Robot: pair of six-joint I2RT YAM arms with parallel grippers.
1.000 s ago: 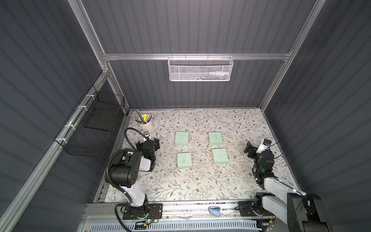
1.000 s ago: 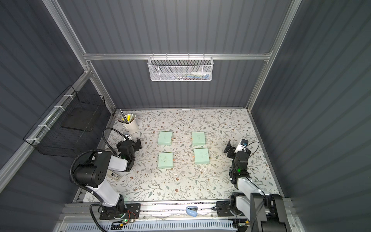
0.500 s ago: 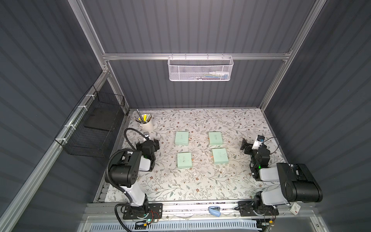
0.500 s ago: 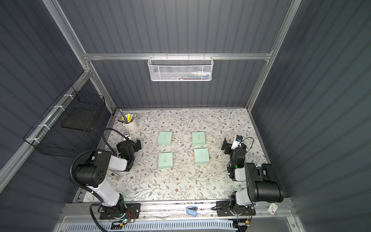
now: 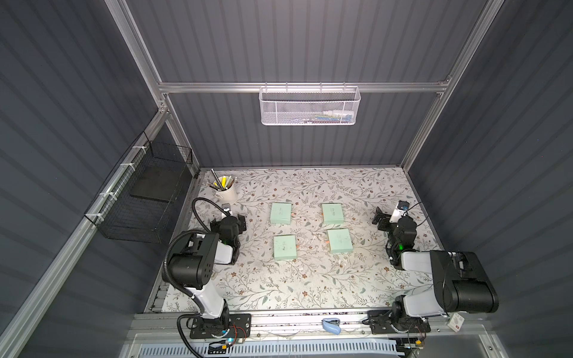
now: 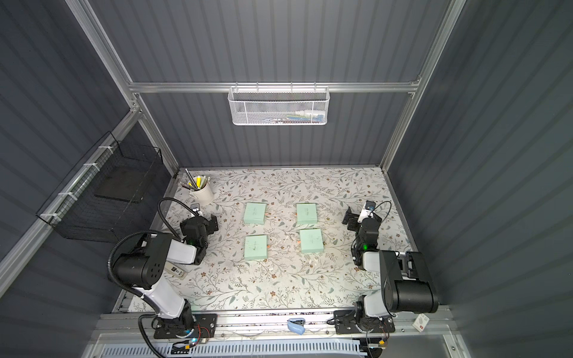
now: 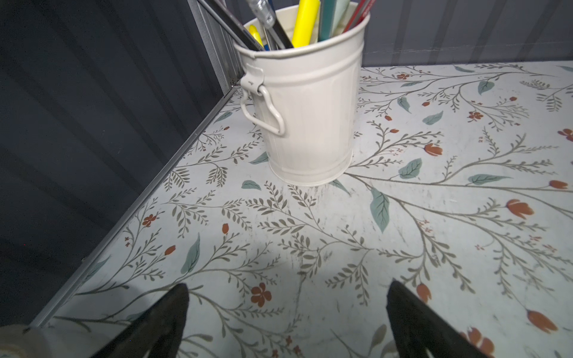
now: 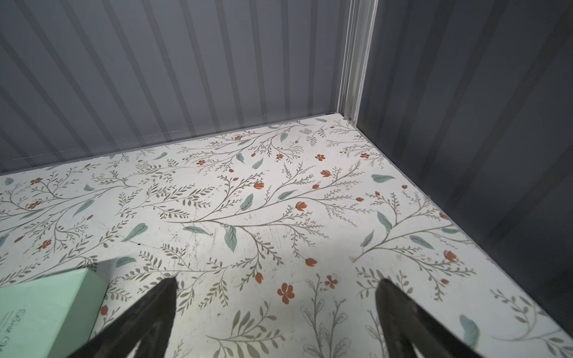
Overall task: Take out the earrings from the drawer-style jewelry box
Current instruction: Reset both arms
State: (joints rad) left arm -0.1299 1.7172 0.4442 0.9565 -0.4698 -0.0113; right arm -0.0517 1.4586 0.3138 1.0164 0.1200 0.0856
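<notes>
Both top views: four flat, square mint boxes (image 5: 280,214) sit in a two-by-two grid on the floral-print worktop (image 5: 372,186), toward its middle from the cream ribbed metal bucket (image 5: 228,195). All look shut, and I can't resolve the earrings.
Left wrist: left gripper (image 7: 286,288) spread wide, empty, bucket just ahead.
Right wrist: right gripper (image 8: 277,280) spread wide, empty, a box corner beside one finger.

Left gripper (image 7: 285,291) low over the table (image 5: 279,279), pen bucket (image 7: 310,117) standing straight ahead of it by the corner. Off to its right, a two-by-two block: far-left jewelry box (image 5: 281,214), far-right jewelry box (image 5: 332,214), near-left jewelry box (image 5: 284,247), near-right jewelry box (image 5: 339,240). Right gripper (image 8: 277,283) beyond them; the box just beside it, on its left, is probably the far-right jewelry box.
</notes>
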